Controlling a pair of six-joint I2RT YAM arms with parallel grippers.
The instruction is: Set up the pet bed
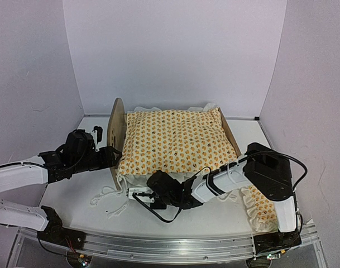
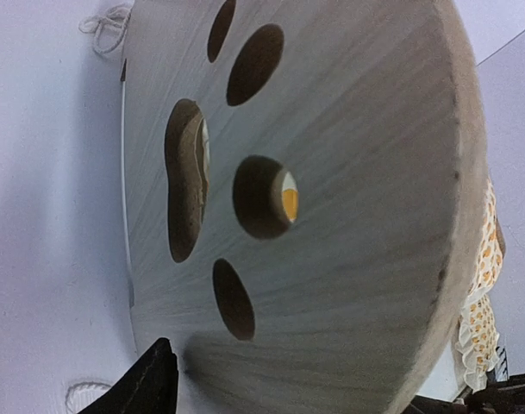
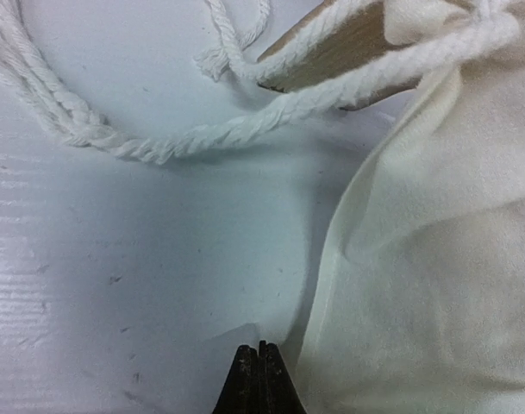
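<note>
The small light-wood pet bed with paw-print cutouts, topped by an orange-patterned quilt, stands mid-worktop, with the left pincer spread apart at its rounded end board and the right pincer closed, empty, near a white cord.

I'm working over a white table, its surface faintly scuffed and scratched in the right wrist view. The pet bed stands on it just above the middle of the top frame, with one wooden end board upright at centre-left. From the bed's lower-left corner a white twisted cord trails in loose loops across the bare surface. At the lower right of that frame an orange-patterned ruffled quilt spills onto the tabletop. In the right wrist view, plain white cloth rests on the table along the right side.
</note>
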